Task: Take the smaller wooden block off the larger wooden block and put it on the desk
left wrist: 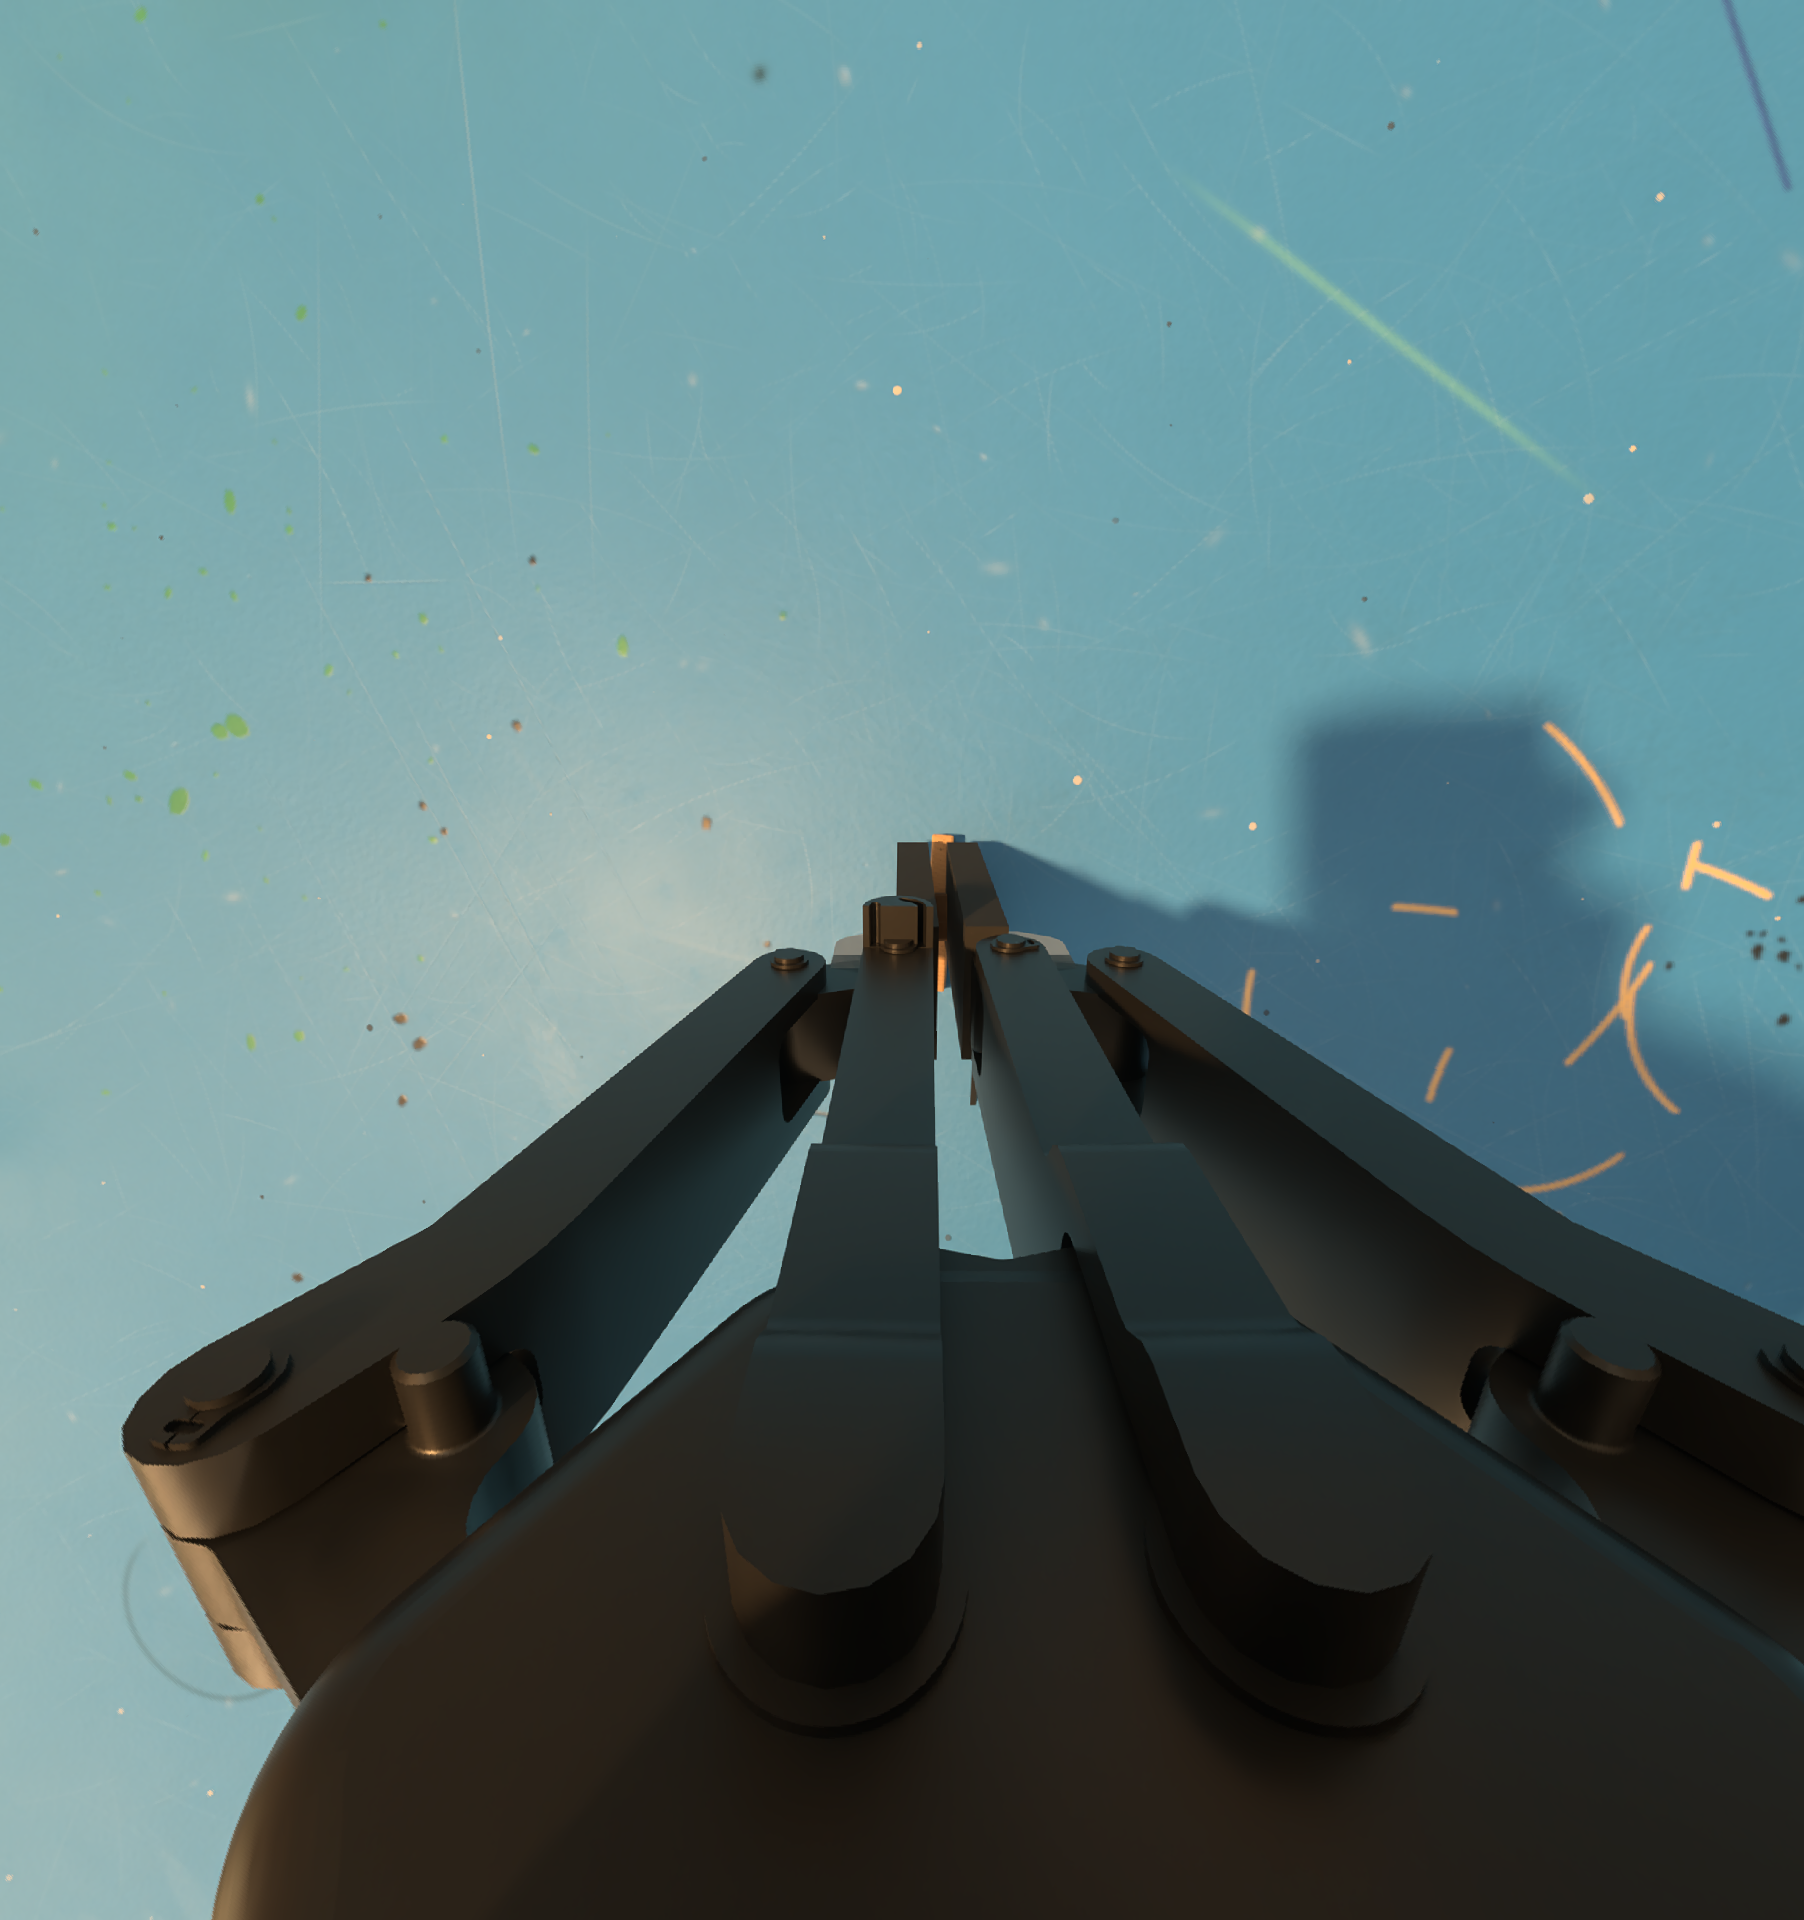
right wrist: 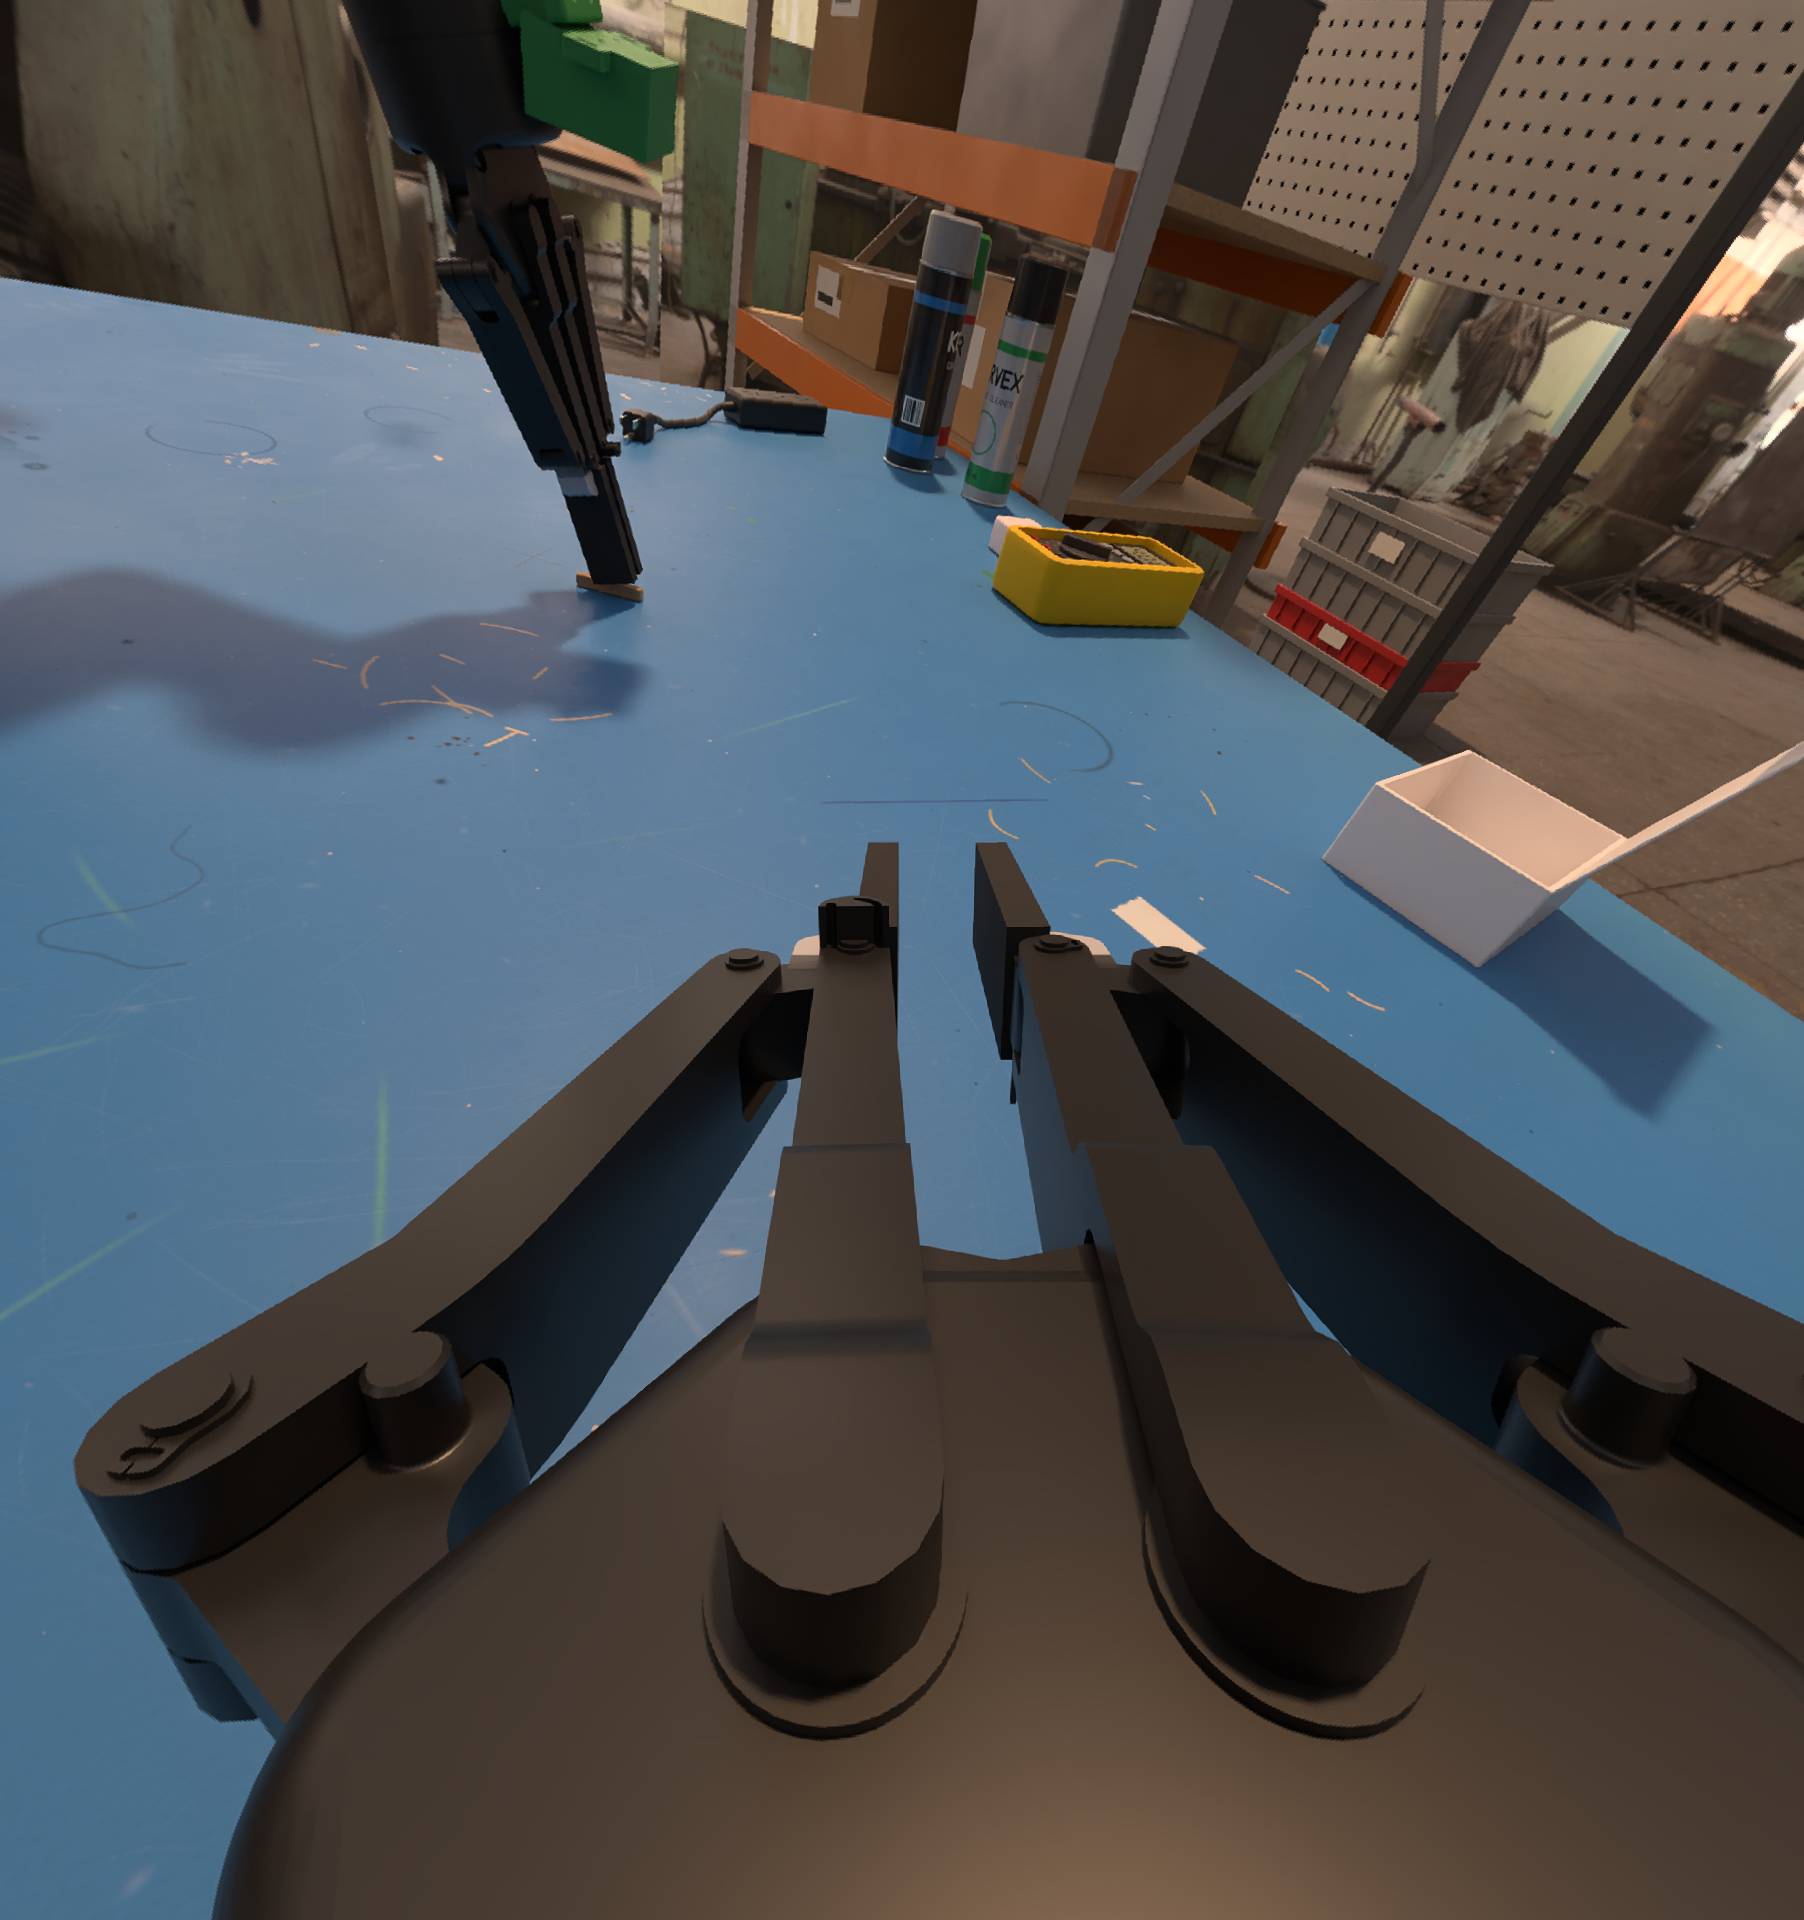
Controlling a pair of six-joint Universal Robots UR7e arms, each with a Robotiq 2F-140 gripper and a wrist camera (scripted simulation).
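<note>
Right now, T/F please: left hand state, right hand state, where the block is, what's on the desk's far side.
1. The left hand is shut on a thin wooden block. True.
2. That block sits on top of a larger wooden block. False: it is down at the blue desk, and no larger block is in view.
3. The right hand holds a spray can. False: its fingers are apart and empty.
4. A yellow tray stands near the spray cans. True.
5. The white box is closed. False: its lid is open.
</note>
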